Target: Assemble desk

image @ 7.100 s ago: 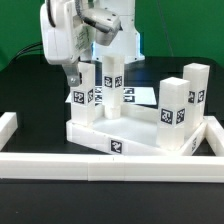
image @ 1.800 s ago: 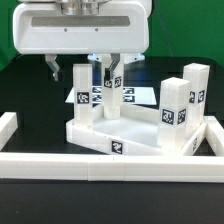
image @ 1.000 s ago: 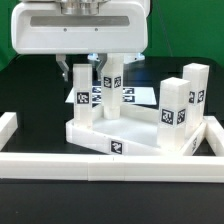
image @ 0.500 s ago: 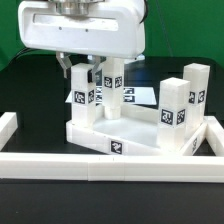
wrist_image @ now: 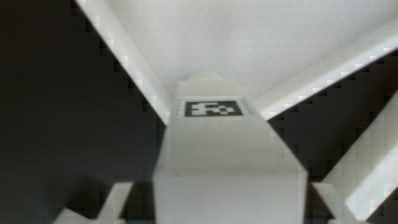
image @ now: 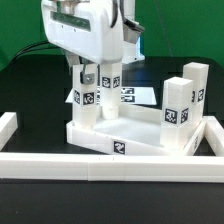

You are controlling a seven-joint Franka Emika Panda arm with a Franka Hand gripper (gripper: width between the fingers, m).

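The hand [image: 85,72] stood over the tabletop [image: 135,135], its fingers [wrist_image: 111,200] spread on either side of the upright leg [image: 84,98] at the tabletop's near corner on the exterior view's left. From where I watched I could not tell whether the fingers pressed the leg or merely flanked it; the wrist view showed the leg's long white face running between them, a tag [wrist_image: 215,107] at its far end.

Everything was plain white plastic: the tabletop a shallow rectangular tray with a raised rim, the legs square posts with sharp edges. A second leg [image: 111,88] rose just behind the first. Two more legs [image: 178,118] [image: 196,90] stood at the tabletop's other end. Each carried a black-and-white square tag, and another sat on the tabletop's near edge [image: 117,146]. No tag held readable writing.

The tabletop lay on the dark bench [image: 30,85], just behind a long white rail [image: 60,164].
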